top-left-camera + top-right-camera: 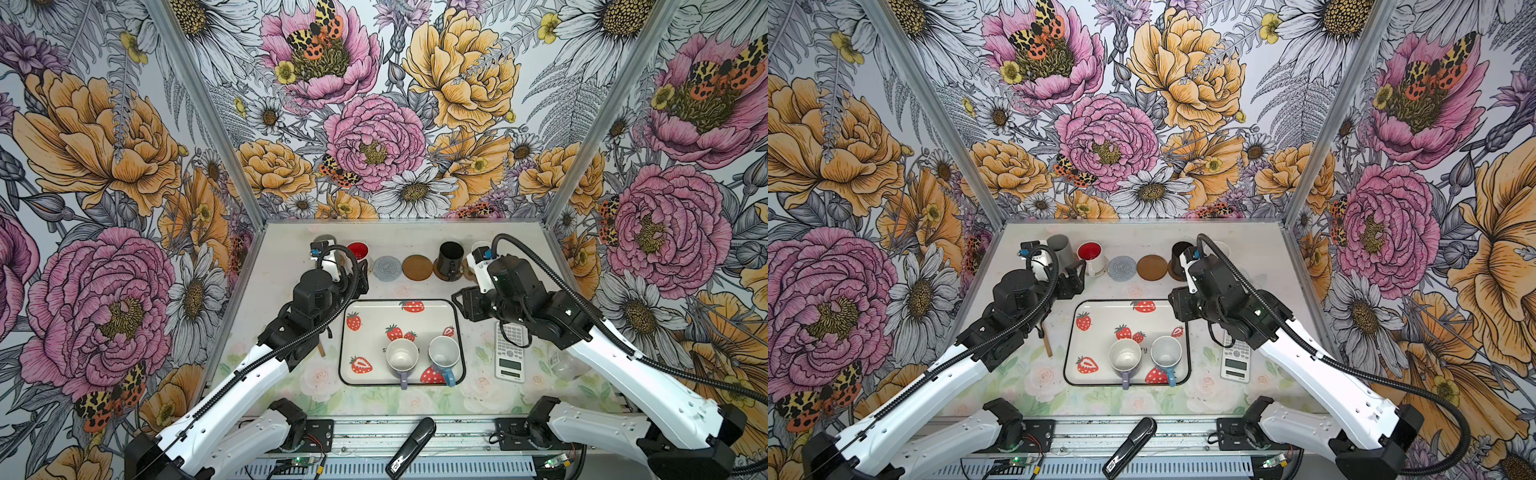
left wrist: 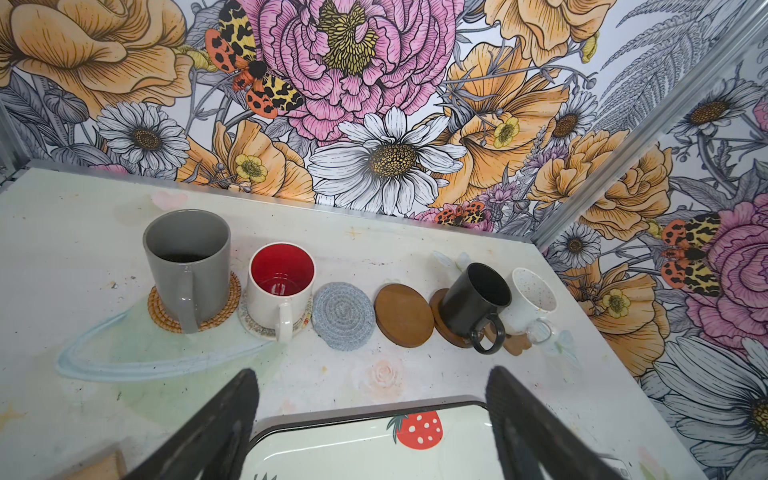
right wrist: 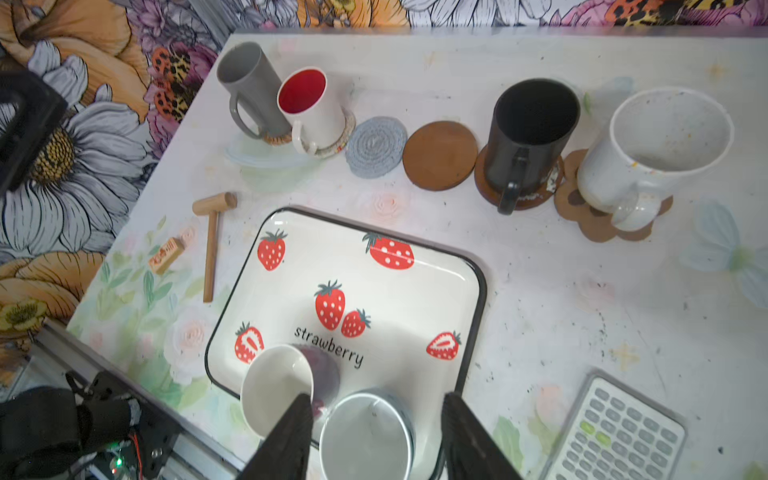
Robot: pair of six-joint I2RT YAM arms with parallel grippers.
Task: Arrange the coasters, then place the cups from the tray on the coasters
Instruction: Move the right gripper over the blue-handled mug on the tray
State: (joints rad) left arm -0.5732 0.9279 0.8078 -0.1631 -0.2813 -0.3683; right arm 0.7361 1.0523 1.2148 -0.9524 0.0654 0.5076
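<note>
Right hand [image 3: 378, 399] parted, empty — calculator [image 3: 615, 432] beside tray [image 3: 395, 299]

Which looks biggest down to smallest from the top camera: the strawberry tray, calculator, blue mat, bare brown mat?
In a top view:
1. the tray
2. the calculator
3. the blue mat and the brown mat: they look about alike, so no ranking between them.
</note>
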